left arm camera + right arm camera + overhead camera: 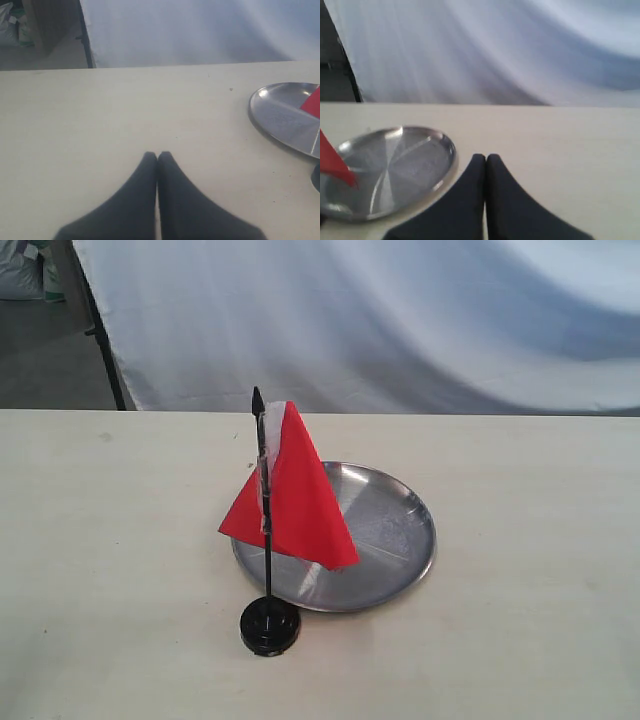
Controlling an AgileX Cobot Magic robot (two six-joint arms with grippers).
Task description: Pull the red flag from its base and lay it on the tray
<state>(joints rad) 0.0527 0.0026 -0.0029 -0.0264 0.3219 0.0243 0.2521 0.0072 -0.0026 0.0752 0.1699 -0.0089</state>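
Observation:
The red flag (295, 495) stands upright on its thin black pole, planted in the small round black base (269, 625) on the pale table. Right behind it lies the round silver tray (400, 540), with the cloth hanging in front of its left part. Neither gripper shows in the exterior view. In the left wrist view my left gripper (157, 156) is shut and holds nothing, over bare table, with the tray (280, 112) and a corner of the red flag (313, 102) off to one side. My right gripper (486, 158) is shut and holds nothing, high above the table, with the tray (415, 160) off to the left.
A white cloth backdrop (380, 320) hangs behind the table's far edge. A dark metal stand leg (105, 350) rises at the back left. Bare pale tabletop (110, 540) stretches left and right of the flag and tray.

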